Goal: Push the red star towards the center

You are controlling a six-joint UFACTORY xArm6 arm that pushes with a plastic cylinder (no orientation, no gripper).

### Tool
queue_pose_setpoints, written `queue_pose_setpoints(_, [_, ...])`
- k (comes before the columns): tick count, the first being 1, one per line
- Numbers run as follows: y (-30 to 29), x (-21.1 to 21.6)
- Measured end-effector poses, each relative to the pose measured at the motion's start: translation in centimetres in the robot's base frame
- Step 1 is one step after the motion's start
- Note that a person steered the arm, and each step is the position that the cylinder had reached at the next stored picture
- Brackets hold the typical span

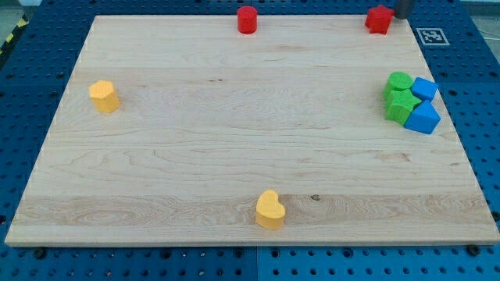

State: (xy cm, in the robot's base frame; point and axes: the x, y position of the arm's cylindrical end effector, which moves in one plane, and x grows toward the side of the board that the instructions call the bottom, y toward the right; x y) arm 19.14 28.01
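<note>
The red star (379, 19) sits at the board's top edge, towards the view's right. My tip (403, 16) shows as a dark rod end at the view's top right, right beside the star's right side; I cannot tell if they touch. A red cylinder (247, 20) stands at the top edge near the middle. The wooden board (234, 140) fills most of the view.
Two green blocks (399, 95) and two blue blocks (424, 105) are clustered at the right edge. A yellow block (104, 96) sits at the left, a yellow heart (270, 209) near the bottom edge. A black-and-white marker (432, 36) lies off the top right corner.
</note>
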Motion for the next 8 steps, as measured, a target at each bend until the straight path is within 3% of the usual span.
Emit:
queue_pose_setpoints(4, [-6.8, 4.4])
queue_pose_setpoints(6, [-13.5, 6.3])
queue_pose_setpoints(8, [-13.2, 8.7])
